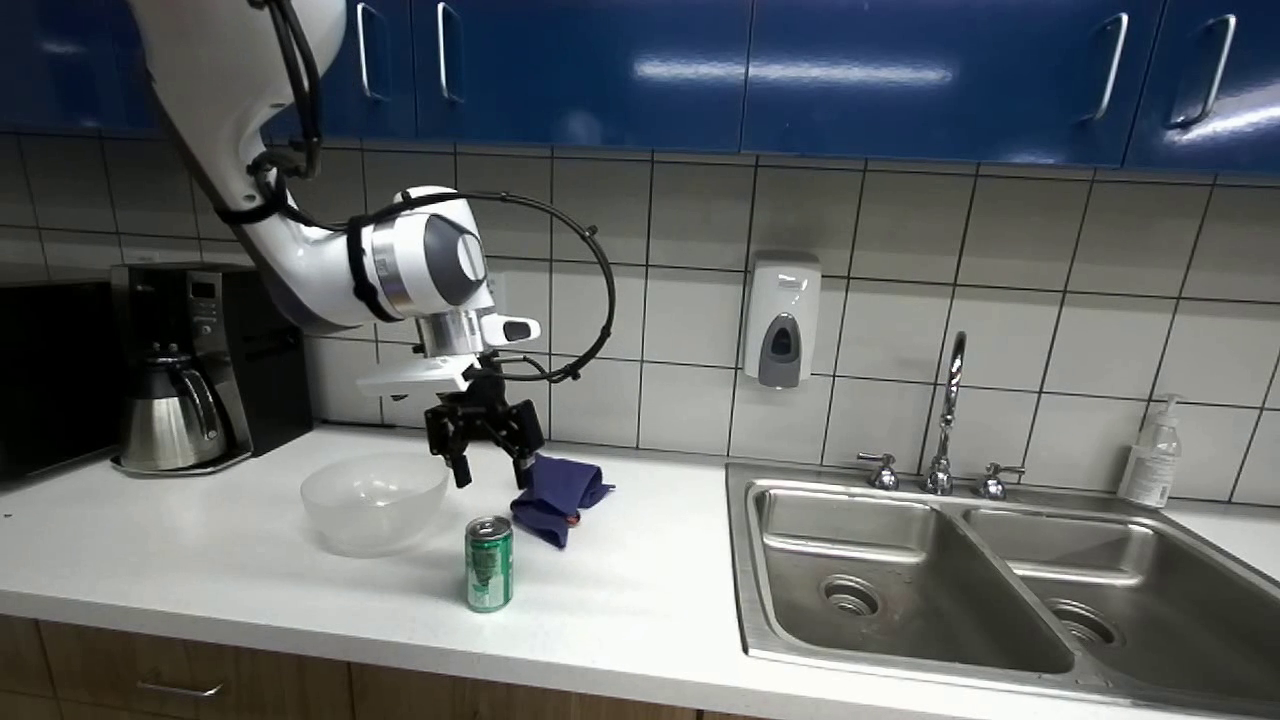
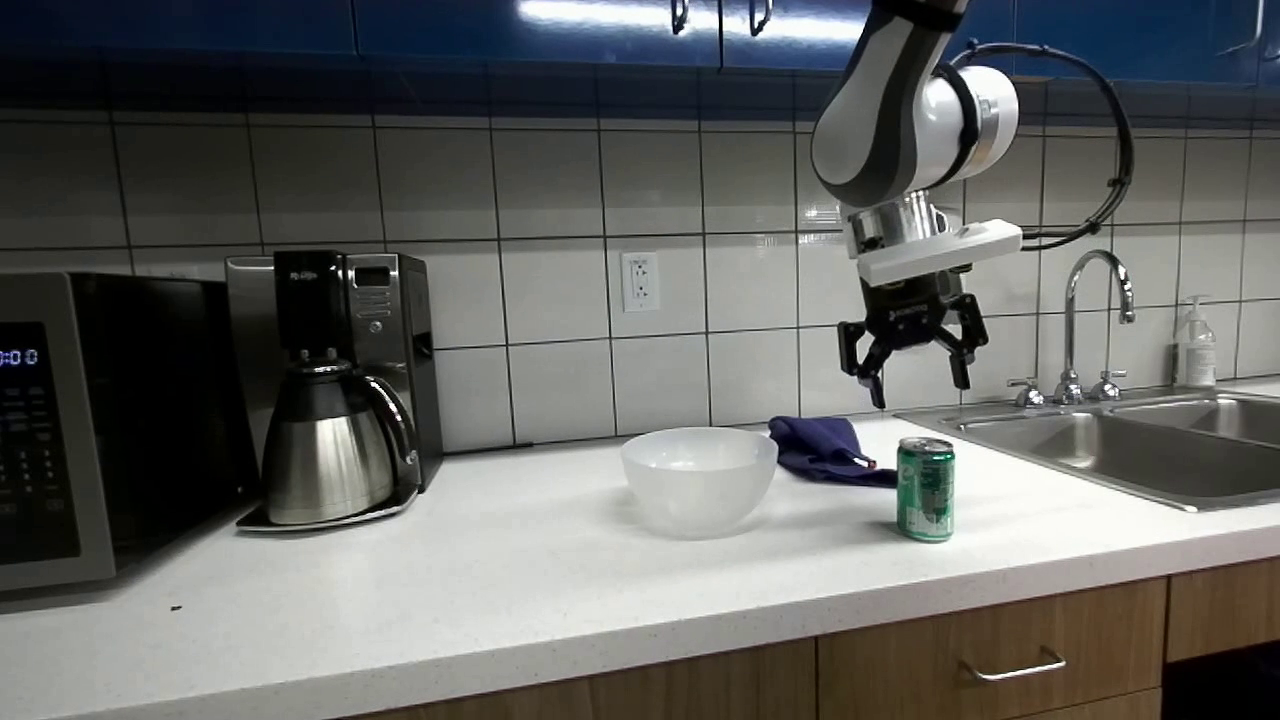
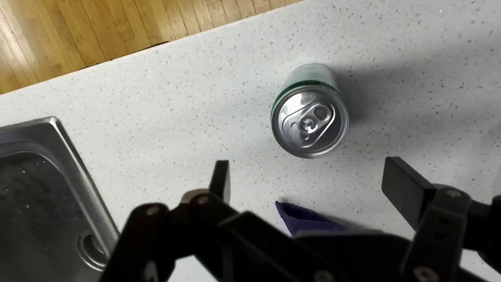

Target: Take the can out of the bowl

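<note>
A green can with a silver top stands upright on the white counter, in both exterior views (image 1: 489,565) (image 2: 925,490) and in the wrist view (image 3: 311,121). It is outside the bowl, apart from it. The translucent white bowl (image 1: 372,510) sits upright beside the can, and it also shows in an exterior view (image 2: 700,485). In the wrist view at most a faint edge of it shows at the far right. My gripper (image 1: 493,478) (image 2: 920,388) (image 3: 307,176) is open with nothing between its fingers. It hangs above the counter, higher than the can and apart from it.
A crumpled purple cloth (image 1: 560,492) (image 2: 825,450) lies behind the can, partly below the gripper. A double steel sink (image 1: 742,560) is set into the counter. A coffee maker (image 2: 330,400) and a microwave (image 2: 100,420) stand at the bowl's far side. Blue cabinets (image 1: 600,70) hang above.
</note>
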